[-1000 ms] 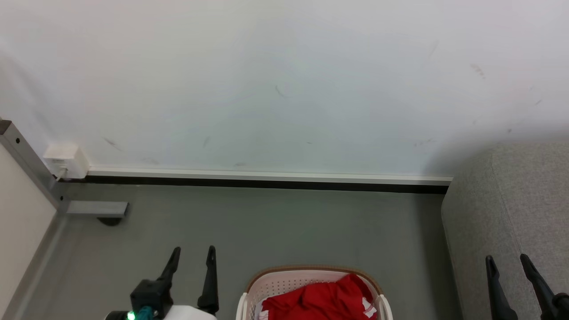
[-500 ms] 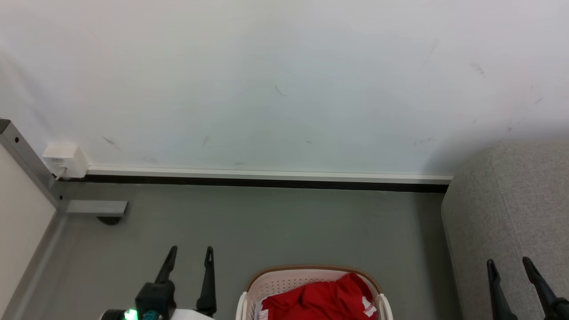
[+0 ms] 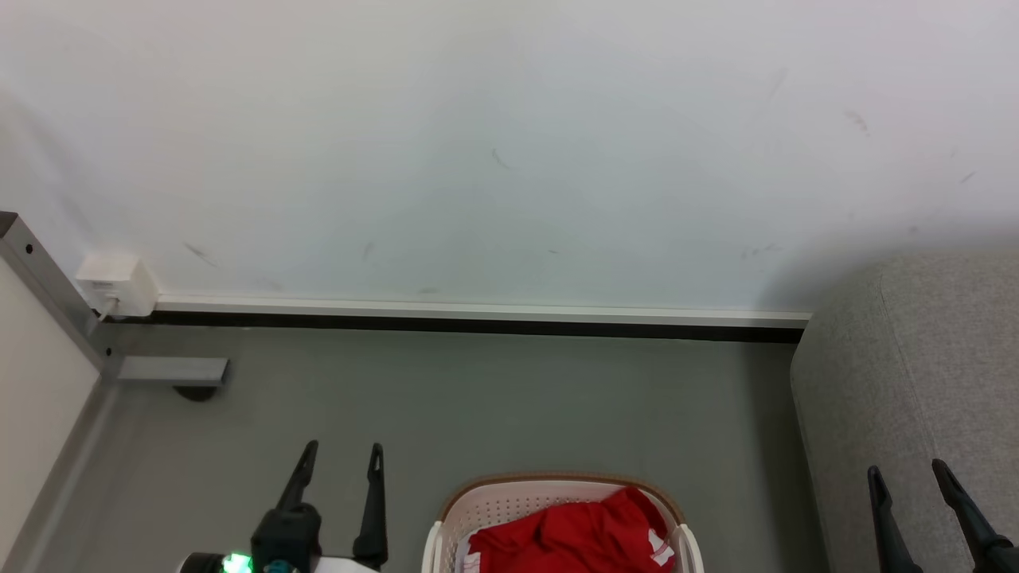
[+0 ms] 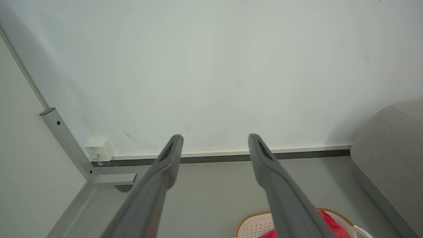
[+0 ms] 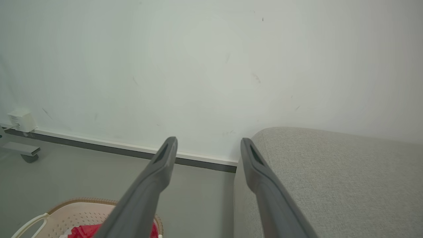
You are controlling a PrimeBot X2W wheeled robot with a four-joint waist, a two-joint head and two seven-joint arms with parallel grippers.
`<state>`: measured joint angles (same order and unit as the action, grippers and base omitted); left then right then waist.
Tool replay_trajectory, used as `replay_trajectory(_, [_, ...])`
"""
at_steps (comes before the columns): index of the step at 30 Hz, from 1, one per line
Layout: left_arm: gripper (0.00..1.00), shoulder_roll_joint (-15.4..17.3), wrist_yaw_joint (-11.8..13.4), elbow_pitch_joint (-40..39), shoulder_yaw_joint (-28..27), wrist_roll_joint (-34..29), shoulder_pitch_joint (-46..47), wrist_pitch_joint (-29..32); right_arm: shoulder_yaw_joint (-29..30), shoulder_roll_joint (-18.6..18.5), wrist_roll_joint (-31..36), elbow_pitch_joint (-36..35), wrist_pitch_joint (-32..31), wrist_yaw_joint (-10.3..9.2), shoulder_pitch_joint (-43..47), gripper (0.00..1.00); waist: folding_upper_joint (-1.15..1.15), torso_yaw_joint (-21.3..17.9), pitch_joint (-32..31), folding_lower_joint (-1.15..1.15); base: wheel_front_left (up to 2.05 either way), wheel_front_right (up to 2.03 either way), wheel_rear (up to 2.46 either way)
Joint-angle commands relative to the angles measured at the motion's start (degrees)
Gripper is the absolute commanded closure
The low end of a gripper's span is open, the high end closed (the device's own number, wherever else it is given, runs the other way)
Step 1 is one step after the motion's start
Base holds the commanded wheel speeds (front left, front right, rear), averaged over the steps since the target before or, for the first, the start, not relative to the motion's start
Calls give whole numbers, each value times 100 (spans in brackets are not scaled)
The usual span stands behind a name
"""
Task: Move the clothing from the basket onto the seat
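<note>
- Red clothing (image 3: 569, 537) is lying bunched inside the laundry basket (image 3: 509, 497), which is sitting on the floor (image 3: 517, 398) just beside the grey seat (image 3: 915, 374).
- Seat area in view is carrying no garment; judging transfer not yet begun, whole job remaining.
- L pincer (image 3: 343, 447) is hovering w/ jaws wide, empty, left of basket.
- R pincer (image 3: 907, 468) is hovering wide, empty, by seat's near edge.
</note>
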<state>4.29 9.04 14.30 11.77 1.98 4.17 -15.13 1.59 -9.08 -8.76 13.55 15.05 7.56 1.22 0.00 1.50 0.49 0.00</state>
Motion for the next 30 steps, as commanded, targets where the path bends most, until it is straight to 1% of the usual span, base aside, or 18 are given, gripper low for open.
replay_trajectory(1, [0, -7, -21, 24, -42, 26, -49, -4, 5, -18, -45, 17, 19, -14, 22, 0, 0, -13, 7, 0, 0, 0, 0])
replay_trajectory(9, [0, -52, -74, 44, -132, 72, -48, -4, 23, -4, -147, 22, 19, -14, 8, 0, 0, -53, 28, 0, 0, 0, 0])
replay_trajectory(16, [0, -88, -170, 29, -100, 80, 96, -4, -34, -15, -203, -82, 18, -14, -148, 0, 0, -236, 225, 0, 0, 0, 0])
replay_trajectory(23, [0, -116, -270, 166, 242, 75, 589, -4, 19, -98, -293, -243, 12, -14, -396, 0, 0, -507, 657, 0, 0, 0, 0])
replay_trajectory(27, [0, -127, -323, 500, 518, 182, 919, -3, 69, -160, -328, -364, 10, -14, -539, 0, 0, -675, 928, 0, 0, 0, 0])
replay_trajectory(30, [0, -129, -317, 728, 714, 303, 1154, -3, 106, -207, -323, -454, 10, -14, -652, 0, 0, -754, 1094, 0, 0, 0, 0])
